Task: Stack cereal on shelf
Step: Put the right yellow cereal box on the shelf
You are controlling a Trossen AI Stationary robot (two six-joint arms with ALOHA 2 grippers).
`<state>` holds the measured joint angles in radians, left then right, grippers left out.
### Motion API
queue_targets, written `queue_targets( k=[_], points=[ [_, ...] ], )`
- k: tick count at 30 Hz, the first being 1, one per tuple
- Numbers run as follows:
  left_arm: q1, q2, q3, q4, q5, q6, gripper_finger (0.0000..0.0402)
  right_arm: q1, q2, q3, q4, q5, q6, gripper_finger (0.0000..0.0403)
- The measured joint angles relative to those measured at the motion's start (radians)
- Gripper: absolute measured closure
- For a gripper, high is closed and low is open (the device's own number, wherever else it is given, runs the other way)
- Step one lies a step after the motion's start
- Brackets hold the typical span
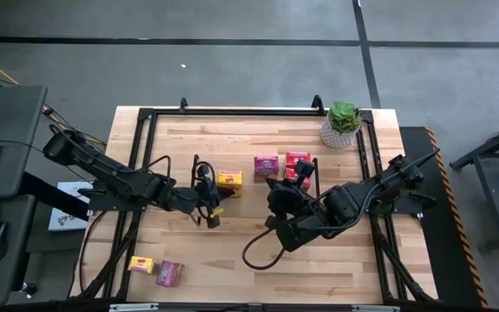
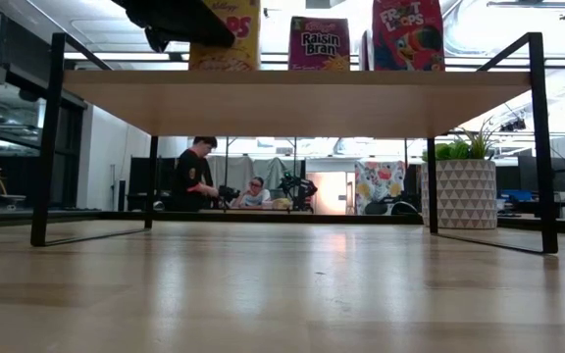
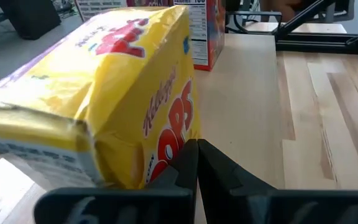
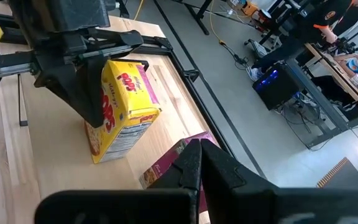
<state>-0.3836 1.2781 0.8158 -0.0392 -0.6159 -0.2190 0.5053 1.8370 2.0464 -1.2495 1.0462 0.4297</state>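
A yellow cereal box (image 1: 230, 181) stands upright on the shelf (image 2: 292, 98), just beside the left claw (image 1: 207, 192), whose fingers are pressed together and empty. A pink box (image 1: 266, 165) and a red box (image 1: 298, 161) stand further along the shelf, next to the right claw (image 1: 277, 192), also closed on nothing. Well away from both claws, another yellow box (image 1: 141, 264) and pink box (image 1: 170, 273) lie on the tabletop (image 1: 319, 269).
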Motion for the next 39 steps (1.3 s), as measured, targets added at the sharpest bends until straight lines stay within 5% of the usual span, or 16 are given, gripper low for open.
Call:
queue_targets(
  k=[39],
  points=[
    [0.079,0.060,-0.001,-0.059,0.008,-0.032,0.0402,0.000,0.000,0.000,-0.003,-0.005,0.019,0.0403]
  ],
)
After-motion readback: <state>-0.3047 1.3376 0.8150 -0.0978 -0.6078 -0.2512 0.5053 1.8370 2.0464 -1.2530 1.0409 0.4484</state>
